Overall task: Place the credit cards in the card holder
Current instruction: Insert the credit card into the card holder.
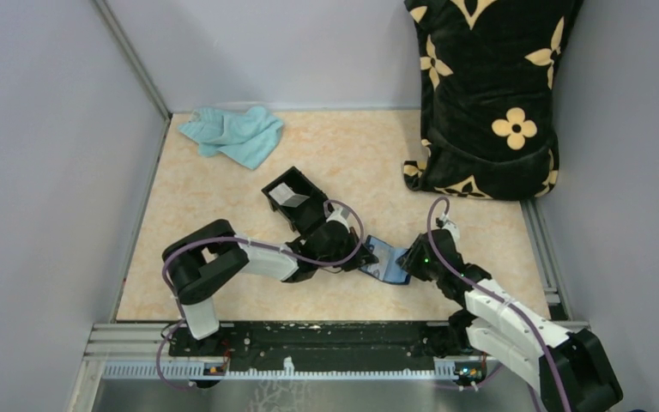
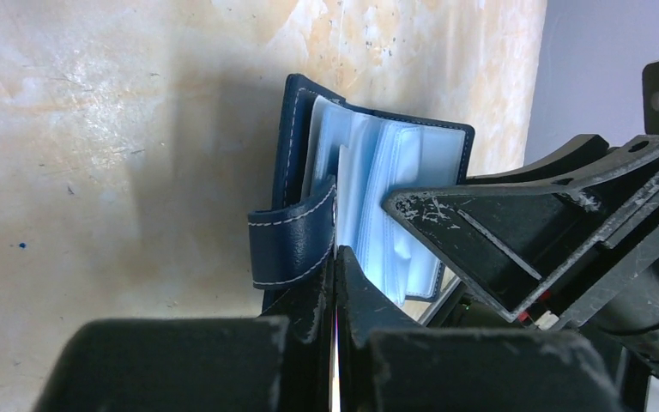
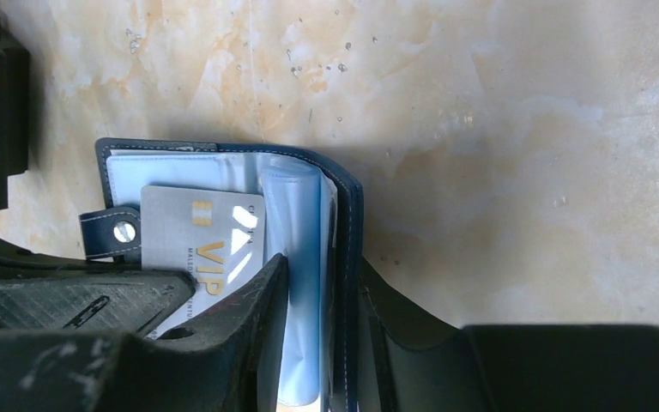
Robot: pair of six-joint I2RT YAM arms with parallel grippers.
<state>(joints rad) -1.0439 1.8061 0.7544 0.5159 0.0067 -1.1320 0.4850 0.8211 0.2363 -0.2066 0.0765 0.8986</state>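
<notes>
The card holder [image 1: 386,260] is lying open near the middle of the surface [image 1: 352,154], between both arms. The left jaws are reaching in from its 9 o'clock and are clenching fully shut beside the closing tab [image 2: 296,240]. The right jaws, coming from 3 o'clock, are opening around the holder's navy cover and clear sleeves. A grey card [image 3: 202,245] is resting on the open sleeves. A black box [image 1: 313,215] is sitting at the holder's 11 o'clock.

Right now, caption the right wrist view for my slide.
Right gripper opens around one cover of the open card holder; a grey VIP card lies against its clear sleeves.
</notes>
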